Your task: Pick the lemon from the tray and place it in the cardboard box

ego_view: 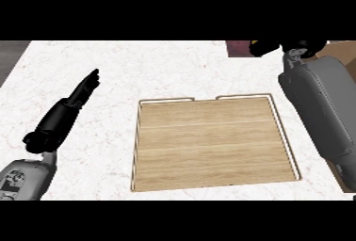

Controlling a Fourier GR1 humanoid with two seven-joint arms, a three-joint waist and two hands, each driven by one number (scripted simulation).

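Observation:
The wooden tray (208,141) lies in the middle of the counter with nothing on it. My right forearm stretches up the right side, and my right hand (277,47) is curled at the top right. A sliver of the yellow lemon (254,43) peeks out from its fingers; the rest is hidden. Brown cardboard of the box (340,51) shows just right of that hand, mostly covered by the forearm. My left hand (84,88) rests open on the left, fingers straight and pointing away, well clear of the tray.
A dark maroon object (240,49) sits at the counter's far edge, just left of my right hand. White marble counter (167,66) surrounds the tray. Another brown patch (345,178) shows at the lower right behind the forearm.

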